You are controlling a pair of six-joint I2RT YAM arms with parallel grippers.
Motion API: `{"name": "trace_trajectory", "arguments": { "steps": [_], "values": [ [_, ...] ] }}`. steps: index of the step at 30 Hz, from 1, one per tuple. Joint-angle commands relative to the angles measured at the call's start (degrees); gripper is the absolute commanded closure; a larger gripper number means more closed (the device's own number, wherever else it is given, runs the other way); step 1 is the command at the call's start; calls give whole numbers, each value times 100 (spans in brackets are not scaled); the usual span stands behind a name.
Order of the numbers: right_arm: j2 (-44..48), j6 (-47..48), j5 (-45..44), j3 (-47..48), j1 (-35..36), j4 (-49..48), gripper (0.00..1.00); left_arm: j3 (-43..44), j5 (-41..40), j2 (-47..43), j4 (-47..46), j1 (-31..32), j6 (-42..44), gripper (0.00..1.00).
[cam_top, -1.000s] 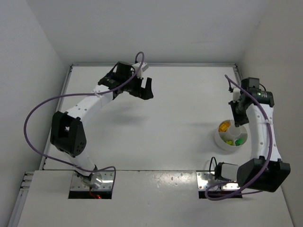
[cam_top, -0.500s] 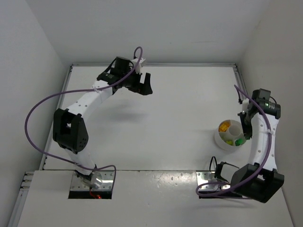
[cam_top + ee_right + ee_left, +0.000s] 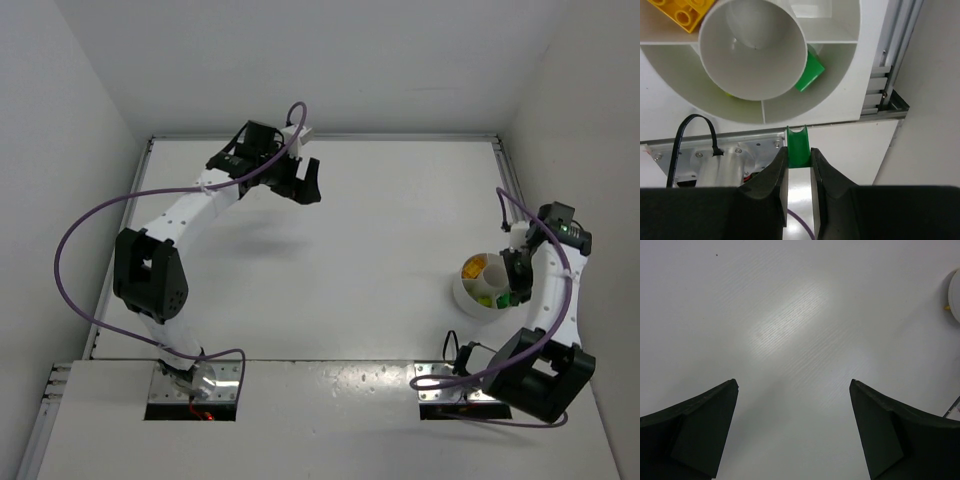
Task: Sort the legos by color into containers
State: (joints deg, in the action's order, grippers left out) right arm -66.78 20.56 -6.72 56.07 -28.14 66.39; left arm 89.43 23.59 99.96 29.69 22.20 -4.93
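Just outside the dish (image 3: 842,65) rim, right gripper (image 3: 799,157) pinches a green brick (image 3: 798,144), near the compartment holding another green piece (image 3: 810,74). Placing step, likely; next: shift over that compartment, release. Left gripper (image 3: 793,386), far from dish, gapes wide, empty.

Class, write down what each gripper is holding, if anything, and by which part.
The right gripper pinches a small green plastic brick by its two opposite sides, one end protruding. The left gripper is open and empty.
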Motion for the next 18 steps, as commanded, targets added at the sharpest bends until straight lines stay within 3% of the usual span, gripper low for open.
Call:
{"name": "trace_trajectory", "arguments": {
  "steps": [1, 7, 18],
  "values": [
    [-150, 186, 355, -18, -69, -363, 100, 40, -66, -310, -86, 48, 106, 0],
    [-528, 238, 549, 35, -183, -487, 100, -180, -118, -372, -201, 48, 106, 0],
    [-704, 396, 663, 246, -297, -539, 73, -646, -496, -768, -701, -136, -17, 0]
  ]
}}
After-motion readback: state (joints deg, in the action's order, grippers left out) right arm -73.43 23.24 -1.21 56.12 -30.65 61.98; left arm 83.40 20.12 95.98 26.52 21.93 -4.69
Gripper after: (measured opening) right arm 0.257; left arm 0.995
